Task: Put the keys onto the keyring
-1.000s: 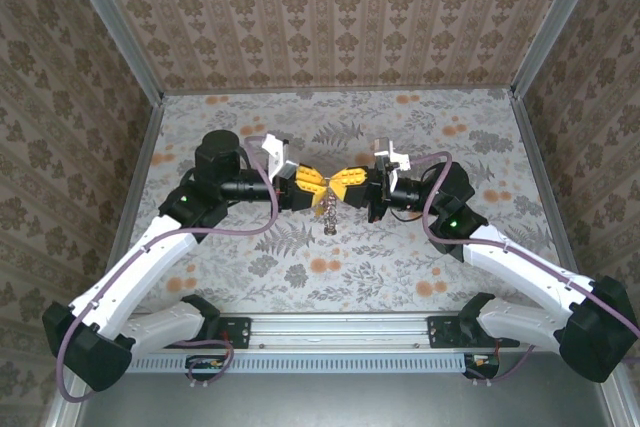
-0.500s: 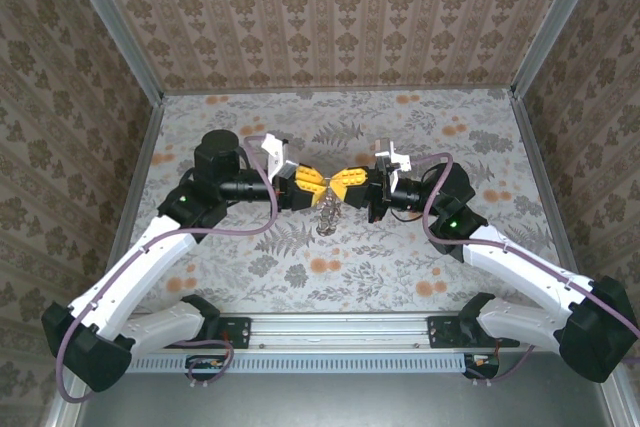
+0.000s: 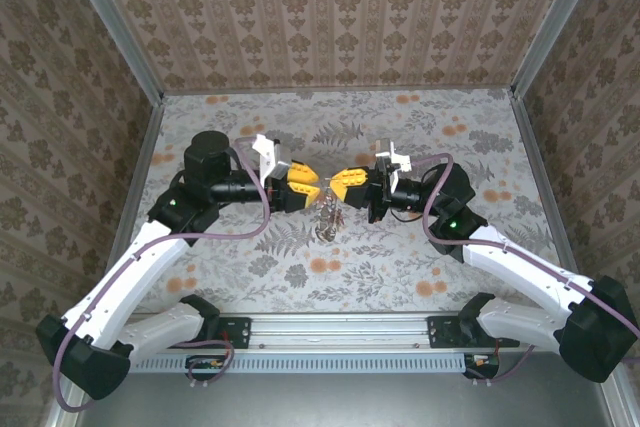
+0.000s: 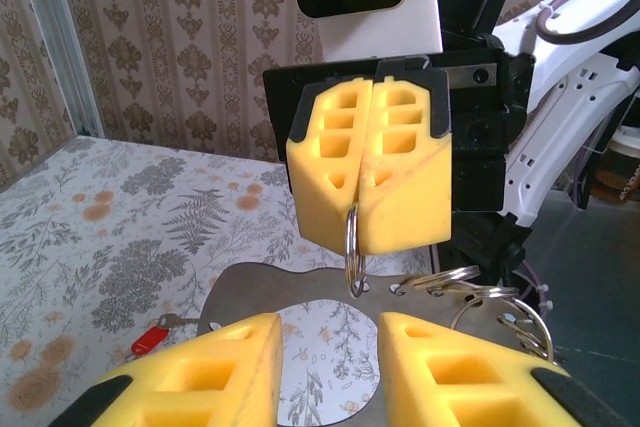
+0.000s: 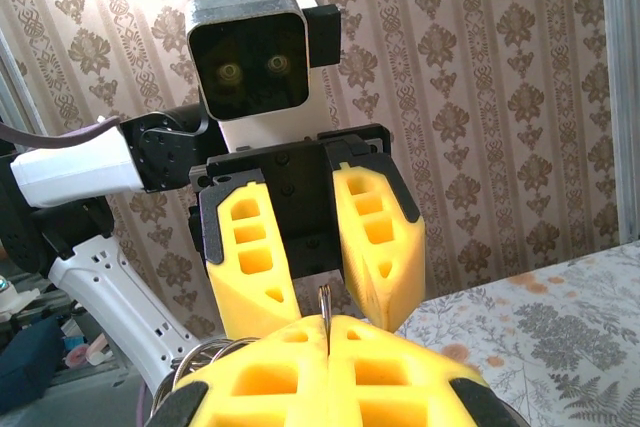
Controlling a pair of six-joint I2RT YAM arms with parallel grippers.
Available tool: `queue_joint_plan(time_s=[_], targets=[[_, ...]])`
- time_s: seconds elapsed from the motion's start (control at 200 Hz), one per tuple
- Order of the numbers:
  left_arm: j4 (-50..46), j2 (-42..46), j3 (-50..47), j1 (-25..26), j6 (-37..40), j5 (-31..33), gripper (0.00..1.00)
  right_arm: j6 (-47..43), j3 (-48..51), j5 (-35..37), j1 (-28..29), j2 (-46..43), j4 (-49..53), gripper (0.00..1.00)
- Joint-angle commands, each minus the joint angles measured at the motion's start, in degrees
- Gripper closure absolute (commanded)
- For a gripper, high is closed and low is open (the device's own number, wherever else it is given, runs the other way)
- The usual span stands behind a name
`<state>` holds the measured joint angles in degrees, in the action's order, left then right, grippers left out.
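We caught the right gripper (image 4: 358, 237) pressed tight, its two yellow fingers (image 4: 400, 177) flush together and pinching the keyring (image 4: 352, 247), a thin silvery ring standing on edge with its lower arc poking out below the tips. Hanging just under that ring we saw a flat grey plate (image 4: 250, 292) with a round hole in it, and a bunch of split rings (image 4: 485, 297) off to one side. The left gripper (image 5: 328, 307) faced the right one nose to nose, and its fingers were spread with a clear gap between them, holding nothing, touching nothing; the pinched ring sat in line with that gap. One key (image 4: 150, 339), red head and short shaft, hung at the edge of the grey plate, down below the grippers. And a small change from a second before: then the two sets of yellow tips met over the hanging bunch, now the left gripper had drawn back just a little, in the top view a narrow gap showed between the two, and its fingers stood wider. The right gripper had barely budged, and the bunch still dangled beneath it.
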<state>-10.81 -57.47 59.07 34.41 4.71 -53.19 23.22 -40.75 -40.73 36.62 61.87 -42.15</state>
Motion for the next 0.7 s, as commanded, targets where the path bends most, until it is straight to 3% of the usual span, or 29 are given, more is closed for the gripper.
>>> queue_joint_plan(time_s=[0.0,0.4,0.475,0.545,0.645,0.695], targets=[[2.0,0.0,2.4,0.2,-0.1,-1.6,0.70,1.1,-0.4,0.1,-0.1,0.0,-3.6,1.00],[3.8,-3.4,3.4,1.7,0.1,-2.6,0.76,0.6,-0.2,0.3,-0.1,0.0,-3.2,1.00],[4.0,-3.5,3.5,1.8,0.0,-2.7,0.83,0.6,-0.2,0.2,-0.1,0.1,-3.1,1.00],[3.5,-3.7,3.8,1.8,0.3,-3.1,1.00,0.5,-0.1,0.4,-0.1,0.1,-3.2,1.00],[1.2,-3.4,4.4,1.8,1.8,-2.5,1.00,-0.7,-0.6,0.6,-0.1,0.0,-0.5,1.00],[-0.8,-3.3,5.2,1.8,3.1,-1.8,1.00,-2.7,-1.3,0.3,-0.1,-0.4,3.0,0.87]])
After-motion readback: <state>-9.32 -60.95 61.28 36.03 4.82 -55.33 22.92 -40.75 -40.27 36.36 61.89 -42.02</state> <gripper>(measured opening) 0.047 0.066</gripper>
